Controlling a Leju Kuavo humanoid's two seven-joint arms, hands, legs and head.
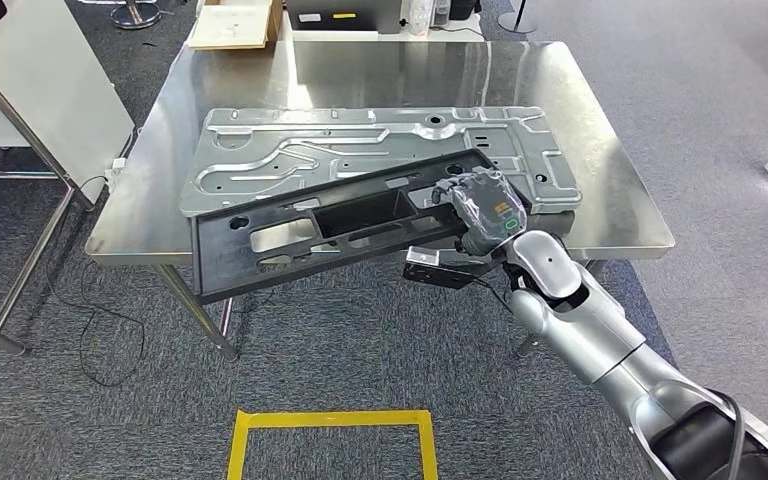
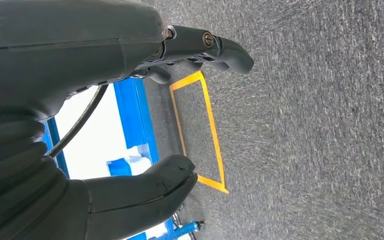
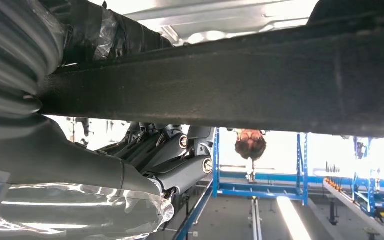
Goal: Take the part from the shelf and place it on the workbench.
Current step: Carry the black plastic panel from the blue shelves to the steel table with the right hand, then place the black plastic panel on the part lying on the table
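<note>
Currently right hand (image 1: 482,208) clamps the long black moulded plastic frame (image 1: 330,225) off-centre: stiff, light, likely tips. Left hand (image 2: 130,125) empty, fingers apart.

The table (image 1: 600,130) is brushed steel, glossy with glare toward 12 o'clock. On it, a stamped panel (image 1: 360,135) looks dull grey metal. The part (image 1: 290,245) is matt black plastic. The floor (image 1: 340,350) is rough grey carpet.

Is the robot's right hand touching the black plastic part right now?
Touching. The head view shows the right hand wrapped over the black part's edge, carrying it above the metal panel.
</note>
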